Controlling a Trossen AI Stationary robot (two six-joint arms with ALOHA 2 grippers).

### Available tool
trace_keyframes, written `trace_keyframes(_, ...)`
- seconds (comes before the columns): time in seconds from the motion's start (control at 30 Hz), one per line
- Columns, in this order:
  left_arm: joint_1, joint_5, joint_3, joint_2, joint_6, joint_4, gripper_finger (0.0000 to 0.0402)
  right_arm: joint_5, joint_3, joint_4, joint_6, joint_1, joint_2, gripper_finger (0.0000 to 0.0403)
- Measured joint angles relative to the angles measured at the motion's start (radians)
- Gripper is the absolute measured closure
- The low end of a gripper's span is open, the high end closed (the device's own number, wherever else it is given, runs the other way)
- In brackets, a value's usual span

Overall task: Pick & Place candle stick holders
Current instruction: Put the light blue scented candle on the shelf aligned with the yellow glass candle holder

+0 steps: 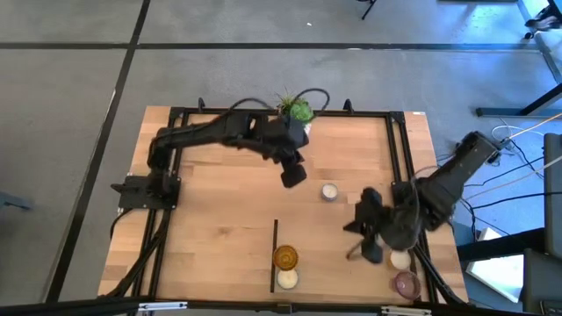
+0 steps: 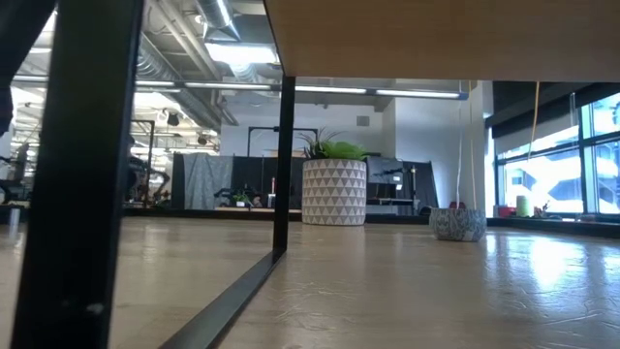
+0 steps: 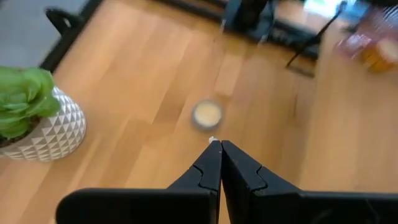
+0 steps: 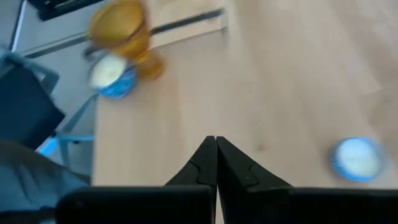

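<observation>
My left pincer (image 1: pixel 293 173) hangs over the middle of the wooden worktop (image 1: pixel 219 219), its 2 fingers pressed together with nothing between them. My right pincer (image 1: pixel 370 248) sits toward the 4 o'clock part of the worktop, fingers likewise pressed together and holding nothing.

From above I can make out 5 candle stick holders. 1 cream holder (image 1: pixel 329 191) stands alone near the centre, just at 4 o'clock from my left pincer and apart from it; my left wrist camera sees it ahead of the fingertips, blurred. At 6 o'clock, by the near edge, the amber holder (image 1: pixel 285 256) stands touching or just beside another cream holder (image 1: pixel 287 279), both just to the 3 o'clock side of a thin dark strip (image 1: pixel 274 254) lying on the wood. My right wrist camera shows that pair too, smeared. At 5 o'clock, close beside my right pincer, a third cream holder (image 1: pixel 399 260) stands with a mauve holder (image 1: pixel 406 283) just nearer the edge.

The white patterned pot (image 1: pixel 297 118) with its green plant stands at 12 o'clock, at the far edge, close behind my left arm. In the low view the pot (image 2: pixel 334 192) is upright in the distance, with a small greyish cup-like thing (image 2: pixel 457 224) toward 3 o'clock of it.

I can read no brand, label or writing anywhere.
</observation>
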State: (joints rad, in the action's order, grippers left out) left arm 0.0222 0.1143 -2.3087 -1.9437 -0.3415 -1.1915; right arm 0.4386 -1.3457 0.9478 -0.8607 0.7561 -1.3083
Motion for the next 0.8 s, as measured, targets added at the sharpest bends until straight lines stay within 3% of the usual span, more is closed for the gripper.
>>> trace_keyframes(0.23, 0.151, -0.227, 0.155, 0.0, 0.135, 0.088, 0.0398, -0.09, 0.0, 0.013, 0.175, -0.207, 0.028, 0.0403)
trace_keyframes(0.43, 0.202, -0.376, 0.33, 0.0, 0.149, 0.286, 0.0398, -0.1, 0.0, -0.004, 0.242, -0.292, 0.035, 0.0403)
trace_keyframes(0.53, 0.201, -0.37, 0.384, 0.0, 0.171, 0.367, 0.0398, -0.099, 0.007, -0.008, 0.252, -0.309, 0.035, 0.0403)
trace_keyframes(0.7, 0.181, -0.255, 0.405, -0.014, 0.253, 0.419, 0.0398, -0.102, 0.082, -0.06, 0.236, -0.312, 0.084, 0.0403)
trace_keyframes(0.8, 0.175, -0.236, 0.404, -0.032, 0.25, 0.457, 0.0398, -0.102, 0.142, -0.117, 0.233, -0.313, 0.129, 0.0403)
